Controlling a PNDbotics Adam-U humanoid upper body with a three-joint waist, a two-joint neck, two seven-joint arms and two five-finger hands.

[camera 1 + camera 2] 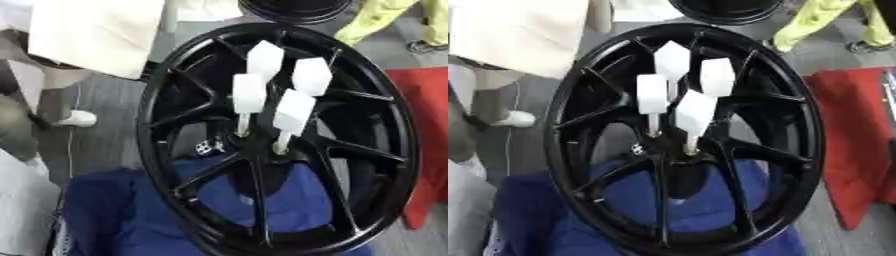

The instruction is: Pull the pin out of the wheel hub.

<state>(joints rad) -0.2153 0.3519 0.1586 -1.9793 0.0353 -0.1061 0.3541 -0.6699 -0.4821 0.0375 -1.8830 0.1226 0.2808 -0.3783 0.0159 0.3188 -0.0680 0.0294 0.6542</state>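
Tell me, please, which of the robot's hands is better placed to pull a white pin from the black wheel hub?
Neither hand shows in either view, so placement cannot be compared. The four white pins stand near the middle of the black wheel hub, favouring neither side clearly.

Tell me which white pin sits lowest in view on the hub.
The right front pin: its block and stem reach lower than the other three.

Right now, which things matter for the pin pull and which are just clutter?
Job:
black wheel
four white pins in its hub

Lying about:
blue cloth under the wheel
red cloth
second black rim

No robot hand in view.
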